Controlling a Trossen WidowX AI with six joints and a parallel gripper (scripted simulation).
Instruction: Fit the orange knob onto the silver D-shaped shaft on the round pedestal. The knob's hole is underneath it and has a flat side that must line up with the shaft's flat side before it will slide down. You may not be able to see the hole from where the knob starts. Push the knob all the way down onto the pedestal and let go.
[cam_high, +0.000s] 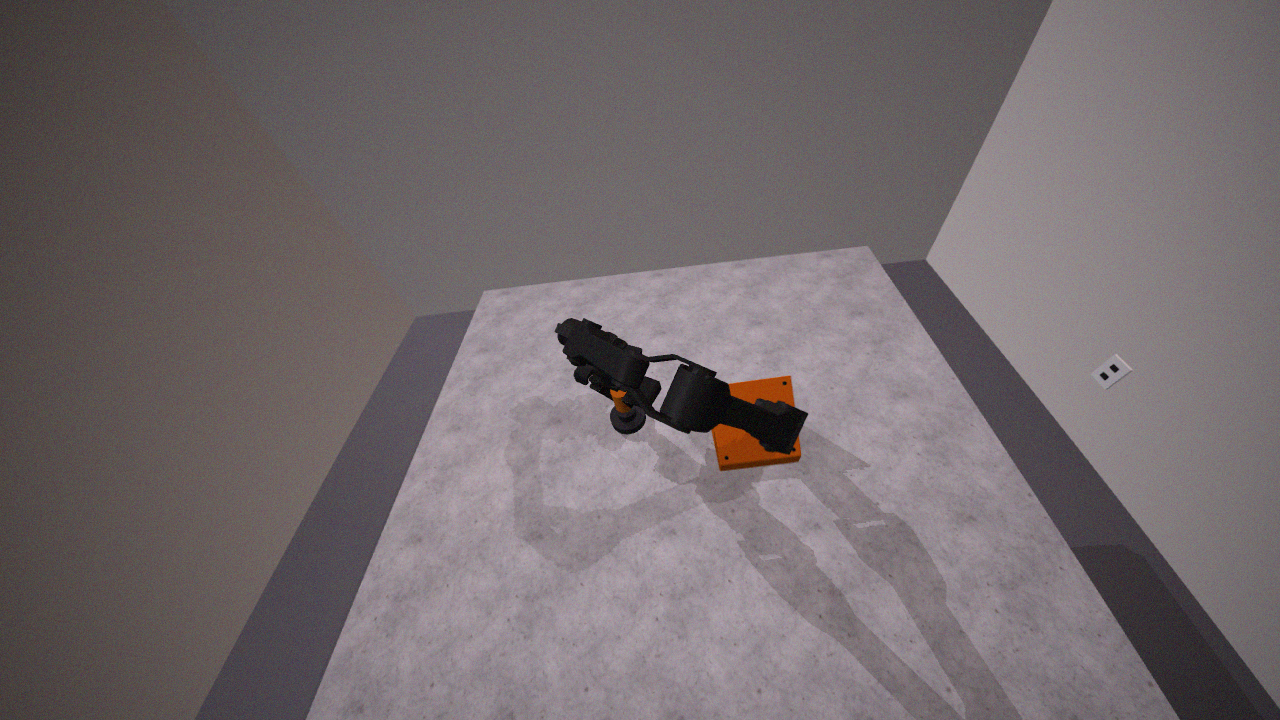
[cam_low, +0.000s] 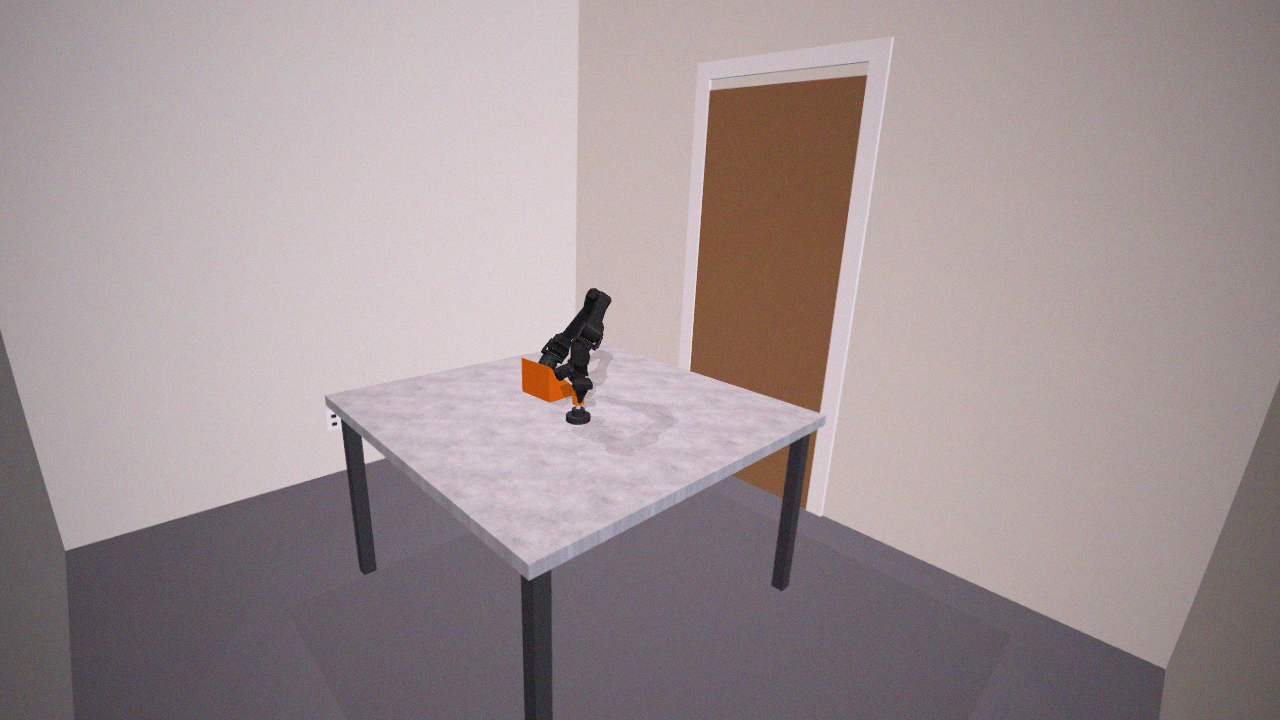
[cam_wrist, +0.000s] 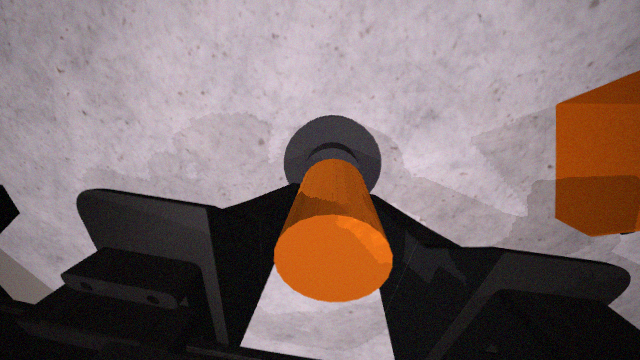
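Note:
The orange knob (cam_high: 619, 402) (cam_low: 578, 401) (cam_wrist: 333, 260) is between my fingers, its plain round top facing the wrist camera. My gripper (cam_wrist: 332, 195) is shut on it from both sides. The knob's lower end is right over the raised collar of the dark grey round pedestal (cam_high: 628, 427) (cam_low: 578, 418) (cam_wrist: 332, 131), and the two line up in the wrist view. The silver shaft does not show. The hole and its flat side are hidden under the knob. I cannot tell whether the flats line up, or whether a small gap is left between knob and collar.
An orange box (cam_high: 741, 454) (cam_low: 537, 380) (cam_wrist: 595, 145) stands beside the pedestal, at the right in the wrist view, with the arm's base part over it. The grey table (cam_high: 537, 608) (cam_low: 537, 501) carries everything, and the arm's shadows fall across it.

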